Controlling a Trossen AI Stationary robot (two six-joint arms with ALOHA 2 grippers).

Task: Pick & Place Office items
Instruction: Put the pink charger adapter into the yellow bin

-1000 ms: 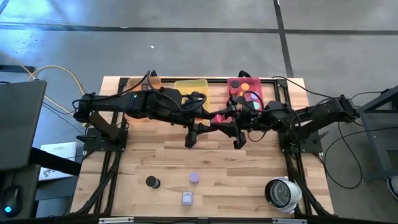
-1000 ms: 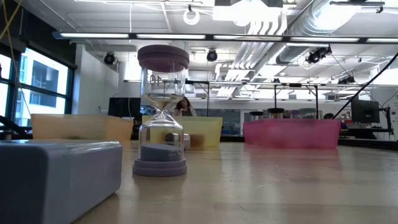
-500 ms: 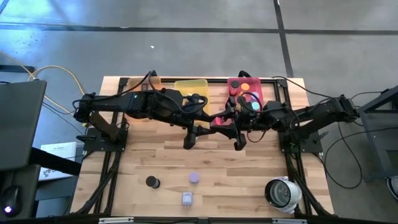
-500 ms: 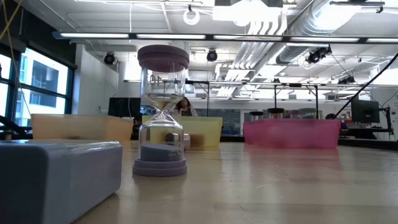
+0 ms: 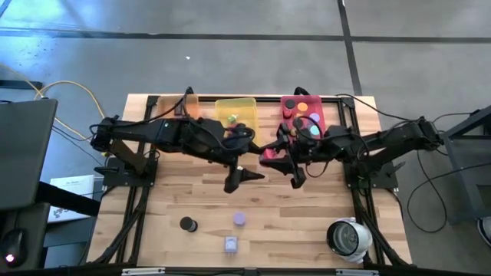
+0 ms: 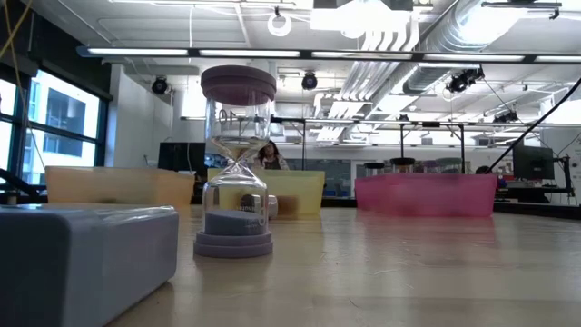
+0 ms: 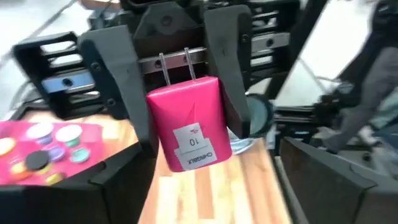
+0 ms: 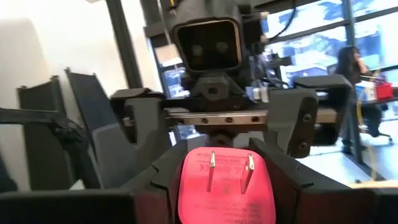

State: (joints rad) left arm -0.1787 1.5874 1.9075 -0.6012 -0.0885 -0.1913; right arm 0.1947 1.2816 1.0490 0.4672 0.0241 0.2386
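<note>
A pink plug-in charger with two metal prongs hangs in the air over the middle of the table, between my two arms. My right gripper is shut on it, reaching in from the table's right. My left gripper faces it from the left. It is open, with its fingers spread wide on either side of the charger's free end and not touching it. In the high view the charger shows just near of the pink tray. My right gripper pinches the charger's two long sides between its two fingers, at the pronged end. The prongs point back toward the gripper's palm. The fingers come in roughly level from the table's right and lie along the charger. It is lifted clear of the table.
Orange, yellow and pink trays line the far edge; the pink one holds several coloured discs. On the near half stand a black disc, a purple hourglass, a lavender cube and a white-grey round device.
My left gripper has opened, its fingers spreading away from the pink charger. The charger stays in my right gripper, still clear of the table.
</note>
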